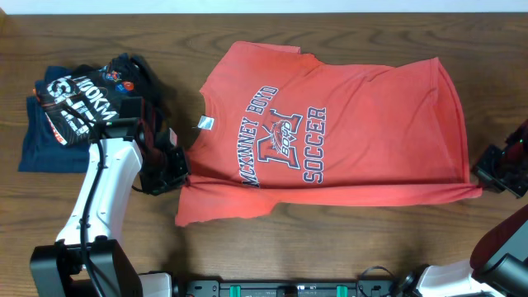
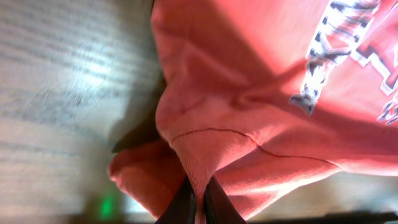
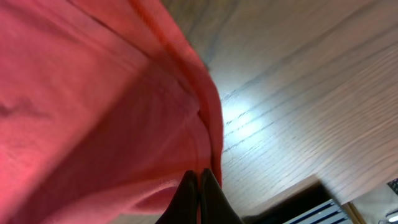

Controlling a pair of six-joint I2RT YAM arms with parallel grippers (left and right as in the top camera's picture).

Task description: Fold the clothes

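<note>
The coral-red shirt [image 1: 330,124] lies spread on the wooden table, its dark-and-white lettering facing up and its collar toward the left. My left gripper [image 1: 171,169] is at the shirt's left side near the lower sleeve. In the left wrist view the jaws [image 2: 199,200] are shut on a raised fold of the red fabric [image 2: 249,93]. My right gripper [image 1: 488,176] is at the shirt's lower right corner. In the right wrist view its jaws [image 3: 199,186] are pressed together at the hem of the shirt [image 3: 93,93].
A pile of navy and black garments with white lettering [image 1: 78,107] lies at the far left, just behind my left arm. Bare wooden table [image 1: 346,239] runs along the front. A dark rail [image 1: 297,289] sits at the front edge.
</note>
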